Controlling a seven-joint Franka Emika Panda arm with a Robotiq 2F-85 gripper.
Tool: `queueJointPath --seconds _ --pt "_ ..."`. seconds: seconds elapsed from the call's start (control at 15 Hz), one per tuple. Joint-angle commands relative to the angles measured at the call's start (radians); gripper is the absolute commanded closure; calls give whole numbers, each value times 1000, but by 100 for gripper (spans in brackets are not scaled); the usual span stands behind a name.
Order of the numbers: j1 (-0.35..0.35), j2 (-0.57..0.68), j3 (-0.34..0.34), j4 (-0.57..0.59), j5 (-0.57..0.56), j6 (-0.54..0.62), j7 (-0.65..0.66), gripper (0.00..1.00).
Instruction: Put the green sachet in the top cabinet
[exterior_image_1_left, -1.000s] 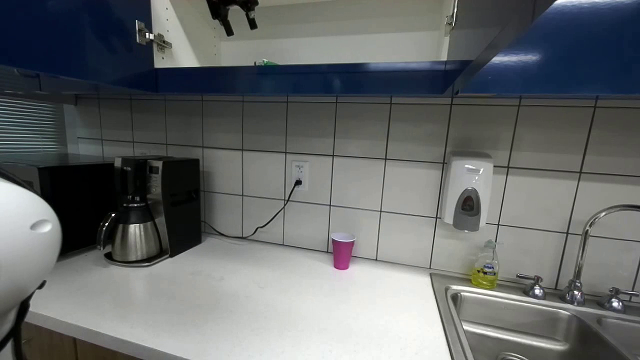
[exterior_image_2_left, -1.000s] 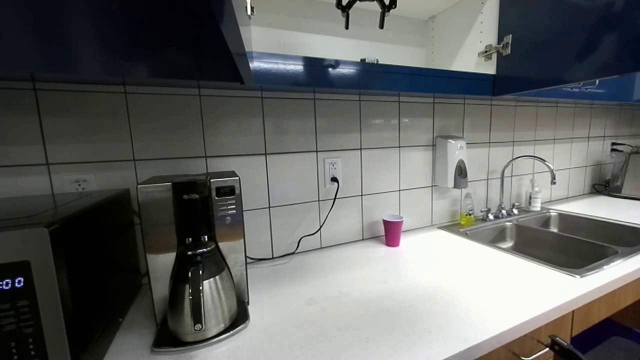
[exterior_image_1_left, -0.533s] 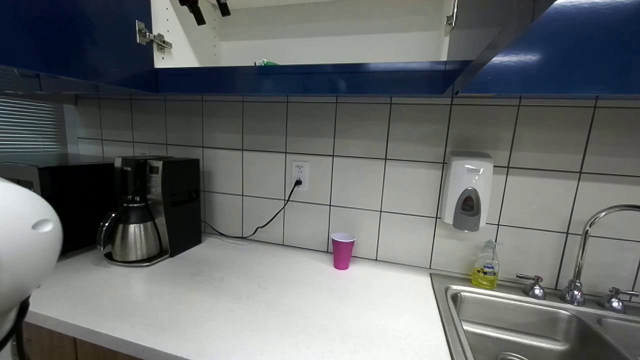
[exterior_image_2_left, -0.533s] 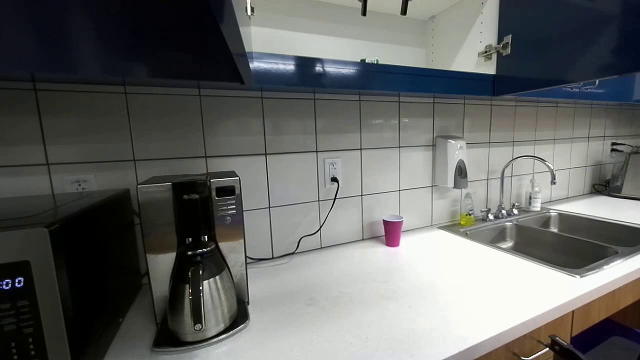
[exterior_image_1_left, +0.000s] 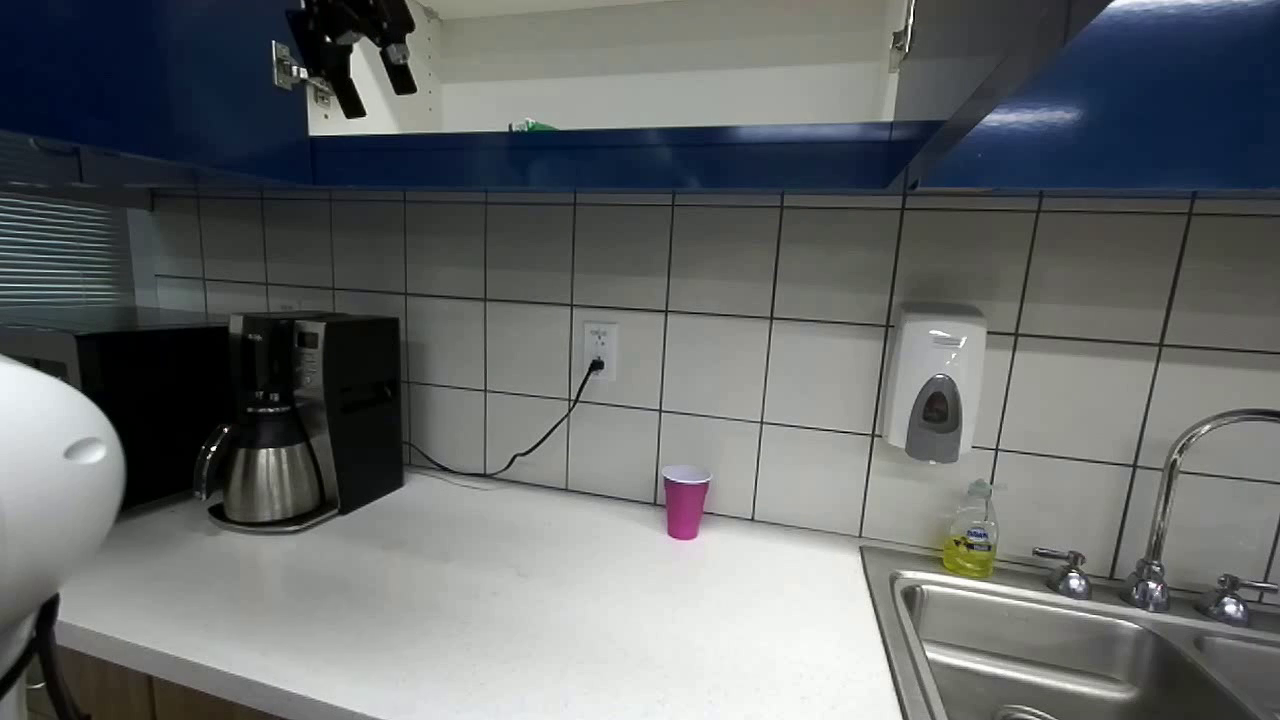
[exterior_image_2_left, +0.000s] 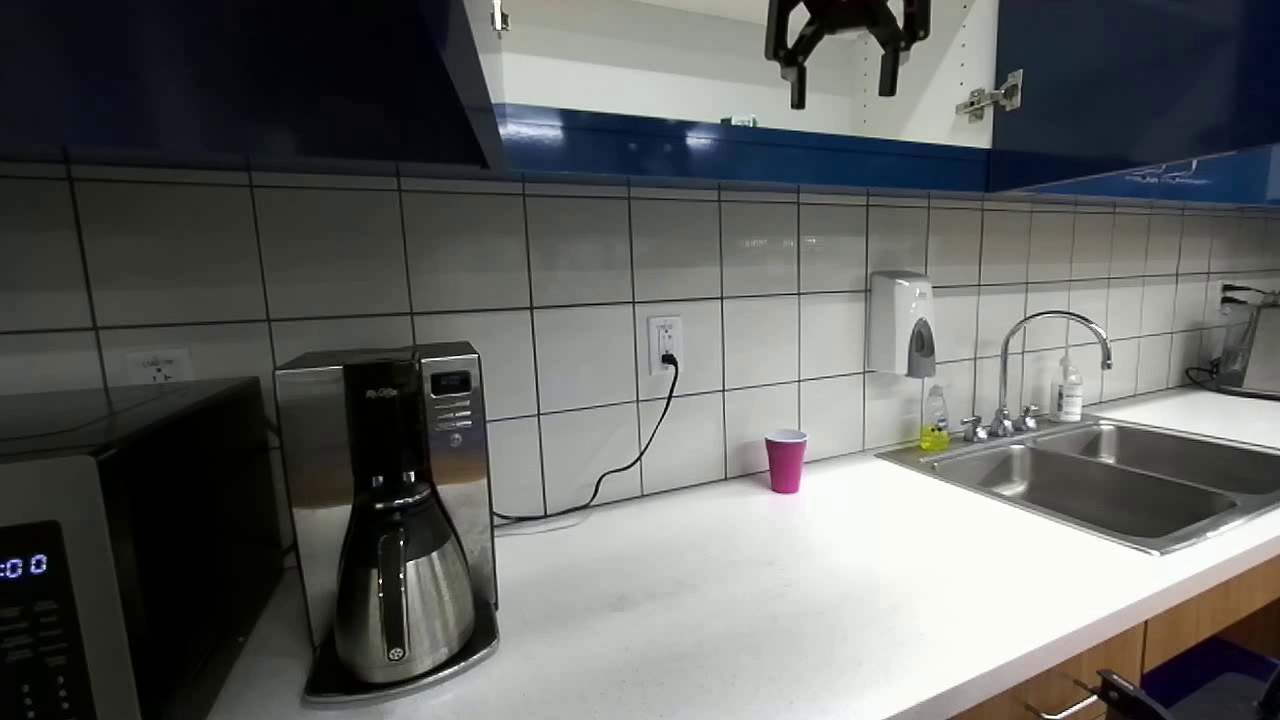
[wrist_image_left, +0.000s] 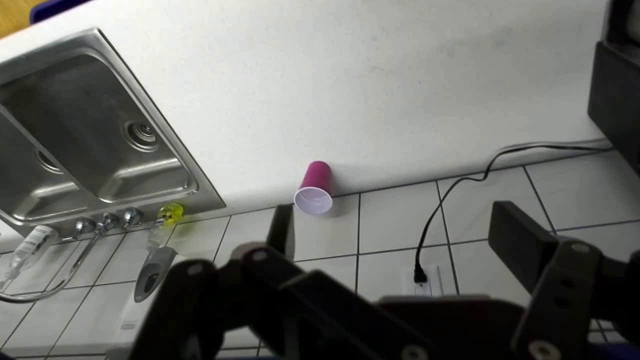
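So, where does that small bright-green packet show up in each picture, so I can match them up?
In an exterior view: the green packet, near the top, left of centre, peeking over the bottom edge of the dark-blue, white-lined wall cabinet.
In an exterior view: the green packet, near the top, right of centre, over that edge.
Wrist view: not in it.
Shared landmark: the pale-rimmed pink cup, in all three views.
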Motion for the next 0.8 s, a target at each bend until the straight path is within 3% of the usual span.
queueJointPath --seconds 0.0,0.4,0.73 --pt "-7 -132 -9 -192 15 30 -38 0" --pt "-6 -224 -60 -400 15 104 -123 0" --pt "-17 -227 -103 -521 16 207 -181 0"
